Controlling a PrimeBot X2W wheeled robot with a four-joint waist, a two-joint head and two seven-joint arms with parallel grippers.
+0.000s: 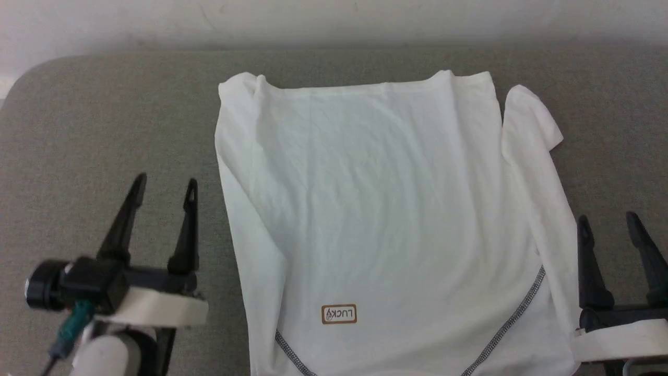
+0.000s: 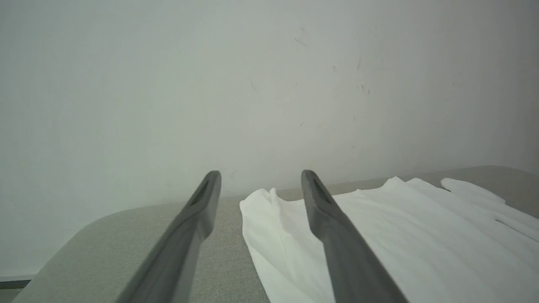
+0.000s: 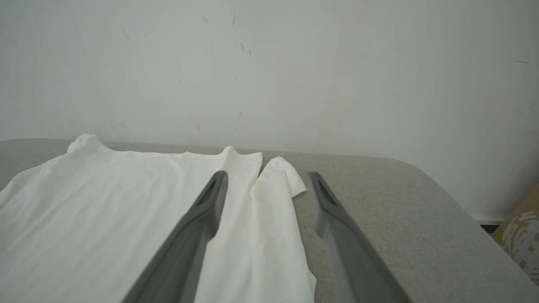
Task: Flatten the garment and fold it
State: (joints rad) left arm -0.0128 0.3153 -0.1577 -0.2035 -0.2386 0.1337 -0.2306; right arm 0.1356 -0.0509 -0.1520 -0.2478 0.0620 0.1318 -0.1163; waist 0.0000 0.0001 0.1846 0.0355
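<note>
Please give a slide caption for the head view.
White garment spread on grey surface, left tool and right tool open beside it.

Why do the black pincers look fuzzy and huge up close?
Left wrist view: the left pincer sits near the lens, so it blurs and stretches. Right wrist view: same for the right pincer. Head view: the white shirt looks washed out under soft light.

- Before you lies a grey, cloth-covered tabletop [image 1: 104,120]; its far corners look rounded in both wrist views.
- Behind it, a pale wall [image 1: 334,21] runs along the tabletop's far edge.
- In the right wrist view, small dark marks [image 3: 242,48] speckle that wall.
- At that view's lower right, past the tabletop's corner, you see a tan object [image 3: 522,231] with a pale pattern; you can't tell what it is.
- In the left wrist view, a dark strip [image 2: 14,284] lies at the wall's foot.
</note>
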